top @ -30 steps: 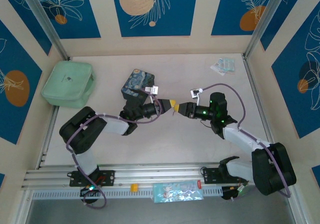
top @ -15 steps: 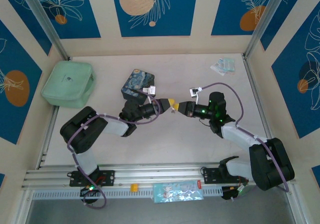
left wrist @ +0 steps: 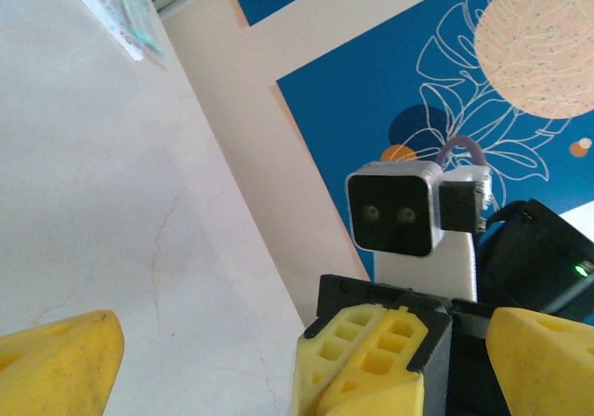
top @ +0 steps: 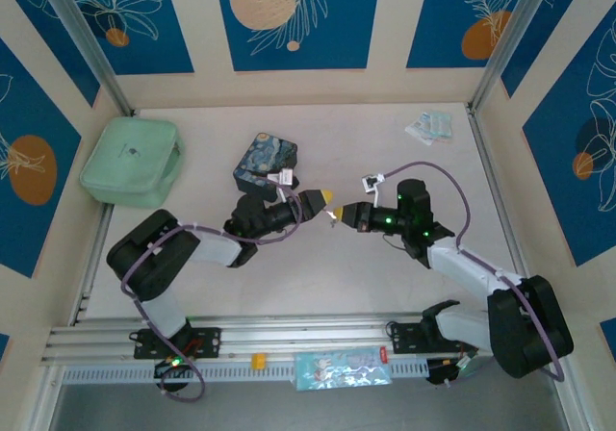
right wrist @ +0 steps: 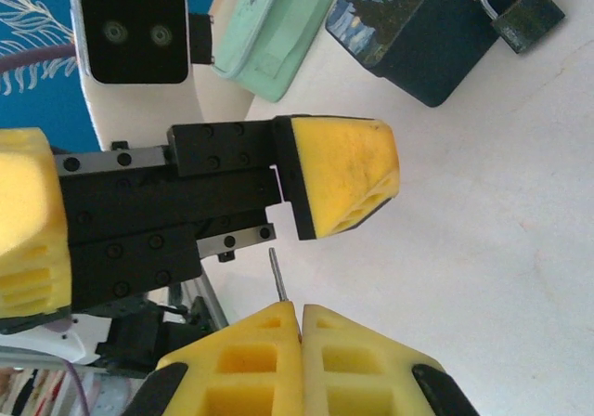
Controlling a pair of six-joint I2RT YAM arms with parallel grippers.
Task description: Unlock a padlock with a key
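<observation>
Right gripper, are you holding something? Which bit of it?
Yes: the right gripper pinches the key by one end, its thin silvery tip poking out of the shut jaws.

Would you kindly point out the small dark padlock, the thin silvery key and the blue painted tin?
small dark padlock (right wrist: 527,21), right wrist view, its body.
thin silvery key (right wrist: 277,279), right wrist view, its shaft.
blue painted tin (top: 266,158), top external view, its lid.
</observation>
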